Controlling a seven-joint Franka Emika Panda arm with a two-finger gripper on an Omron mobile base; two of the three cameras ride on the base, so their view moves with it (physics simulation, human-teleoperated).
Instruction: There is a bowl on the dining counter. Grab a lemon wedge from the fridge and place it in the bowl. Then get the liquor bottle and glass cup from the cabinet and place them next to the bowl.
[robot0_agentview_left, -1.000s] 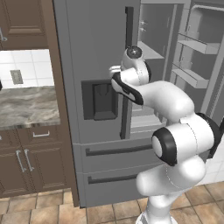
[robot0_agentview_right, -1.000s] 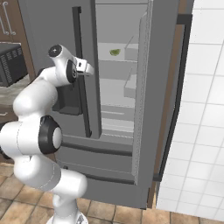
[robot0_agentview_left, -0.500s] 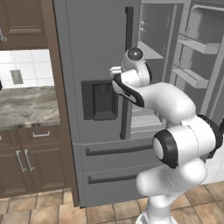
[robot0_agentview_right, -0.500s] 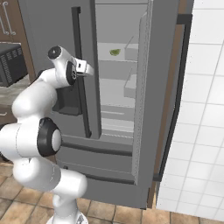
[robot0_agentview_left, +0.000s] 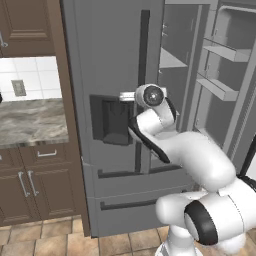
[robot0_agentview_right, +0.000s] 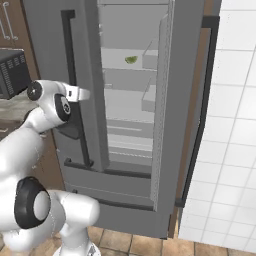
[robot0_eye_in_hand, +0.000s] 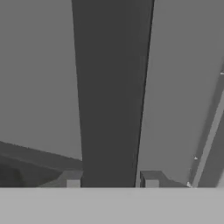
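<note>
Lemon wedge (robot0_agentview_right: 131, 60) on fridge (robot0_agentview_right: 130, 125) shelf, well apart from gripper (robot0_eye_in_hand: 112, 180) clamping dark door handle (robot0_eye_in_hand: 109, 96).

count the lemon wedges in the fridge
1: a lemon wedge on an upper shelf of the open fridge, seen in the right base view. Others may be hidden behind the doors.

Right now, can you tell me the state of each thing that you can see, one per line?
fridge: right door swung open, left door not fully closed.
left door handle: between the two fingertips, which sit close on each side of it.
gripper: closed on the left door handle.
lemon wedge: lying on an upper fridge shelf, untouched.
</note>
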